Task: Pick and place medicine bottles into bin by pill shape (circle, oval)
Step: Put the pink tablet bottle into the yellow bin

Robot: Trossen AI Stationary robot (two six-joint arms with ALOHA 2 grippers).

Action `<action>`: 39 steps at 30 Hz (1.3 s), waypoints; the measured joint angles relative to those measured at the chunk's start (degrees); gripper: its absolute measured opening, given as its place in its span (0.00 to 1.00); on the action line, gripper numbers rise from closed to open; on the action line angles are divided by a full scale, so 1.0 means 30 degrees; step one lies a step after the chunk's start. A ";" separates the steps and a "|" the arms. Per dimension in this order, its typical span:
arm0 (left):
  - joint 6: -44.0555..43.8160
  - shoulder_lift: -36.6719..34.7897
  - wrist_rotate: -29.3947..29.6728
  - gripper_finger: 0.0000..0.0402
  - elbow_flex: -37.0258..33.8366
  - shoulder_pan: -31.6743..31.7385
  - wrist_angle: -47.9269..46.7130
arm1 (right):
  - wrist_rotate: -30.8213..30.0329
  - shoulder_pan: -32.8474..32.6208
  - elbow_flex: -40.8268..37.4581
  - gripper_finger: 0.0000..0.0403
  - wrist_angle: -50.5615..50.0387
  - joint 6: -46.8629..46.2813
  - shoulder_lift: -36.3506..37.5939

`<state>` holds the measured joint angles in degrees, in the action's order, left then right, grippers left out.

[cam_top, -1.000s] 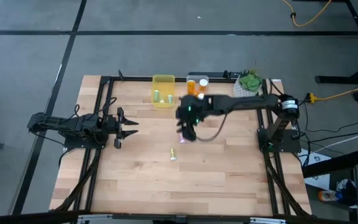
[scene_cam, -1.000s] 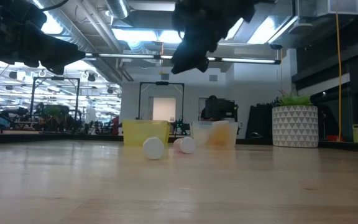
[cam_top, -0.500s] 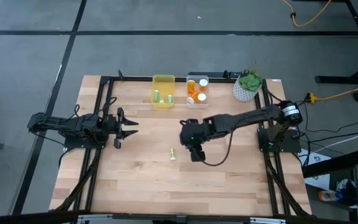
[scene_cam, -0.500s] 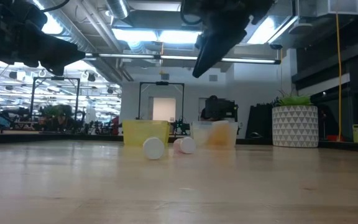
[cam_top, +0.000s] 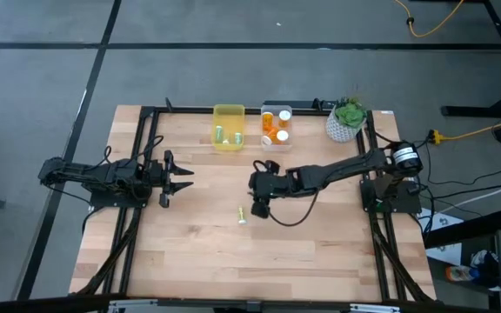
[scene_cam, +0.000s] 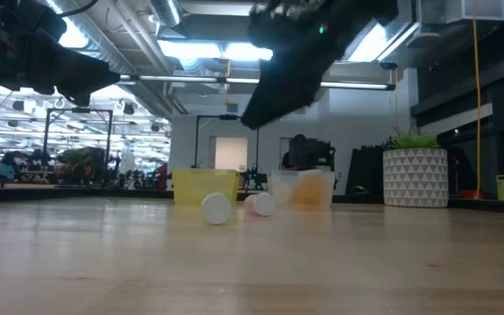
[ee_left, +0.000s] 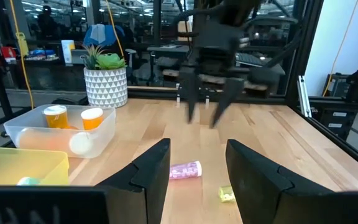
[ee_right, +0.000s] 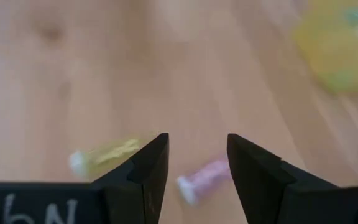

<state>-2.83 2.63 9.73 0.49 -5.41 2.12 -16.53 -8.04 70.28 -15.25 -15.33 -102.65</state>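
Observation:
Two small medicine bottles lie on their sides on the wooden table: a purple one (ee_left: 185,170) and a yellow-green one (cam_top: 242,215), both with white caps. My right gripper (ee_left: 204,118) hangs open well above them, slanting down, with nothing between its fingers. In the right wrist view the purple bottle (ee_right: 204,179) lies just ahead of the fingers and the yellow-green bottle (ee_right: 104,155) to one side. In the high view the right gripper (cam_top: 257,207) hides the purple bottle. My left gripper (cam_top: 183,178) waits open at the table's left, pointing level.
At the far edge stand a yellow bin (cam_top: 228,127) holding small greenish bottles and a clear bin (cam_top: 276,126) holding orange bottles with white caps. A green plant in a white pot (cam_top: 346,117) stands to the right of the bins. Bare wood lies toward the near edge.
My right gripper has swung from beside the bins toward the table's near edge and come down, then shifted a little left, ending over the two loose bottles. Its fingers have stayed apart. Neither bottle has moved.

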 joint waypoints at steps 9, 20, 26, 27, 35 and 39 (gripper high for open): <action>0.0000 0.0000 0.0002 0.37 0.0000 0.0000 0.0004 | -0.1480 0.0118 -0.2381 0.41 0.2184 -0.4973 -0.0007; 0.0000 0.0000 0.0008 0.37 0.0000 0.0000 0.0004 | -0.2455 0.0145 -0.1289 0.41 0.2065 -0.6371 -0.0029; 0.0489 0.0000 0.0009 0.37 0.0000 0.0000 -0.0003 | -0.1891 0.0198 -0.0981 0.41 0.2737 -0.7234 -0.1630; 0.0495 -0.0003 0.0010 0.37 0.0000 0.0000 0.0004 | -0.1701 0.0198 -0.0583 0.41 0.2421 -0.7234 -0.2094; 0.0551 -0.0002 0.0038 0.37 0.0000 0.0000 0.0005 | -0.2612 0.0282 0.4682 0.41 -0.5685 -0.7638 -0.3555; 0.1094 0.0000 0.0038 0.37 0.0000 0.0000 0.0007 | -0.3251 0.0314 0.4259 0.41 -0.6768 -0.9848 -0.3555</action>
<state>0.45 2.63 9.85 0.49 -5.41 2.14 -26.28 -7.09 83.06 -35.55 -44.88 -113.32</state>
